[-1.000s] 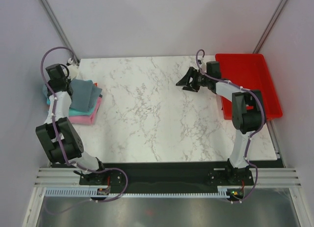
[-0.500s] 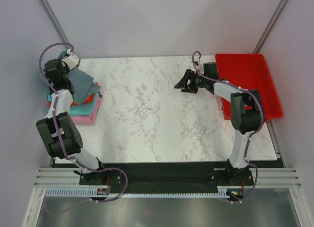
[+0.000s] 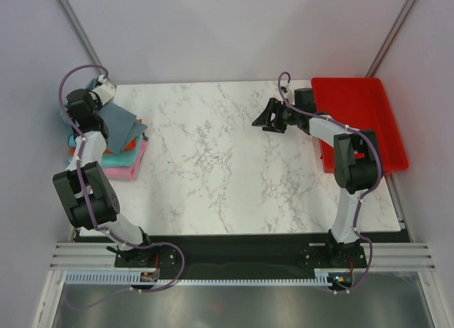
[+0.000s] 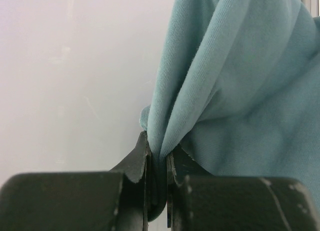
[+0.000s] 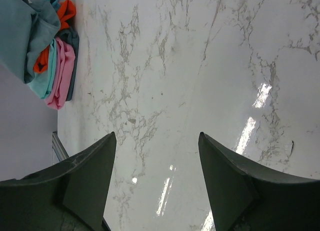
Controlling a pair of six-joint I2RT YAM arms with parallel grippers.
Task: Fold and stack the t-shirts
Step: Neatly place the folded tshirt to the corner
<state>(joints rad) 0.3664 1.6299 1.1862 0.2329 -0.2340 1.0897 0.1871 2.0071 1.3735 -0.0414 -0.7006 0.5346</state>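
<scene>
Red plastic tray (image 3: 369, 104) at far right edge of white marble table (image 3: 213, 172).

The left gripper (image 4: 157, 181) fills the bottom edge, its two dark fingers (image 4: 134, 166) pressed nearly together on a fold of blue-green t-shirt (image 4: 240, 91). The cloth rises from the pinch in soft creases to the upper right, possibly a hem or sleeve; this close, it is hard to tell. Behind it on the left is a plain pale wall (image 4: 70, 76).
</scene>
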